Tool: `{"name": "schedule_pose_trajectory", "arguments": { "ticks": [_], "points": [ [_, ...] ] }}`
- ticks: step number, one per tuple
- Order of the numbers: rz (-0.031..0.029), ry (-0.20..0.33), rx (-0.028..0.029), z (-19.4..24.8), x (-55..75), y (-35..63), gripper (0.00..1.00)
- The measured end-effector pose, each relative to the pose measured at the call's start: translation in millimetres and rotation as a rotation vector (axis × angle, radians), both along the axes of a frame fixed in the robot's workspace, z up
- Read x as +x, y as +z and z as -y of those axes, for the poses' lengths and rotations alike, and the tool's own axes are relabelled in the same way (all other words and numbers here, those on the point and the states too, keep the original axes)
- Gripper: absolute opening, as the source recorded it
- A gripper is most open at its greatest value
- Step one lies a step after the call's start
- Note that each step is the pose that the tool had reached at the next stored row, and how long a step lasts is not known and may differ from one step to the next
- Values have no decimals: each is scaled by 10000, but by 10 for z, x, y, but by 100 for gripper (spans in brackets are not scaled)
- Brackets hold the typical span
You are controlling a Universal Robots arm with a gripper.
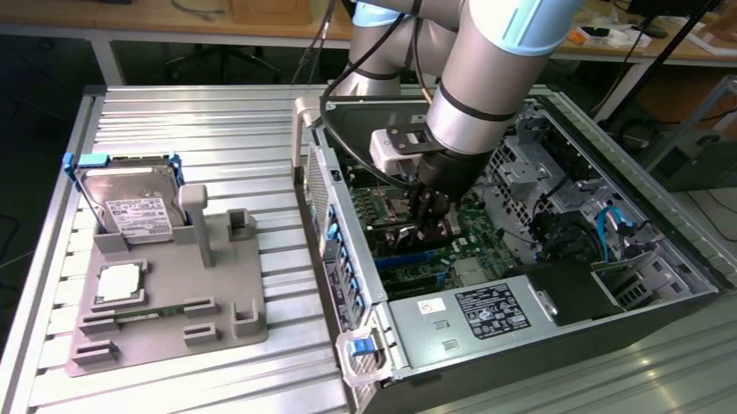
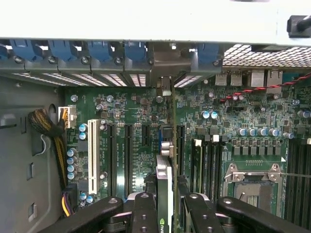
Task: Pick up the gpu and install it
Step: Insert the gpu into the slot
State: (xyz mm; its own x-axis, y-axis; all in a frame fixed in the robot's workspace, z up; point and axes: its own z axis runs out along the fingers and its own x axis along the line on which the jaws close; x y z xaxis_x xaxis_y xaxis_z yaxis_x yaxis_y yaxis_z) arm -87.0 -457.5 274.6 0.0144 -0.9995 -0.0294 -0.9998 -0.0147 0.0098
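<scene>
Now down inside the open computer case [image 1: 645, 285]: gripper [image 2: 165, 206] pinching the gpu [image 2: 164, 187] on both sides, card standing on edge between the fingers [image 2: 145, 213], low over the green motherboard [image 2: 136, 145].

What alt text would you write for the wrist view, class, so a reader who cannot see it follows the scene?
The gripper holds the gpu edge-on above the green motherboard inside the computer case, among its expansion slots. Blue slot clips line the case wall beyond.

Hard drive [image 1: 129, 203] upright in grey holder [image 1: 173, 332], beside open computer case [image 1: 645, 285].
</scene>
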Motion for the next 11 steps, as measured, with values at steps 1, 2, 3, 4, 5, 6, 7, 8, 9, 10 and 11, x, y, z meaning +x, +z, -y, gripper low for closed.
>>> {"name": "schedule_pose_trajectory", "arguments": {
  "ticks": [1, 2, 3, 4, 5, 6, 7, 8, 9, 10, 11],
  "points": [
    [2, 1, 1, 0, 2, -4, 27],
    [1, 1, 0, 0, 2, -12, 27],
    [1, 2, -1, 0, 2, -19, 27],
    [1, 1, -2, 0, 2, -29, 27],
    [1, 1, 0, 0, 2, -43, 27],
    [1, 1, -1, 0, 2, -57, 27],
    [1, 1, 0, 0, 2, -71, 27],
    [1, 1, 0, 0, 2, -80, 27],
    [1, 2, -1, 0, 2, -92, 27],
    [1, 2, -1, 0, 2, -104, 27],
    [1, 2, -1, 0, 2, -116, 27]
  ]
}}
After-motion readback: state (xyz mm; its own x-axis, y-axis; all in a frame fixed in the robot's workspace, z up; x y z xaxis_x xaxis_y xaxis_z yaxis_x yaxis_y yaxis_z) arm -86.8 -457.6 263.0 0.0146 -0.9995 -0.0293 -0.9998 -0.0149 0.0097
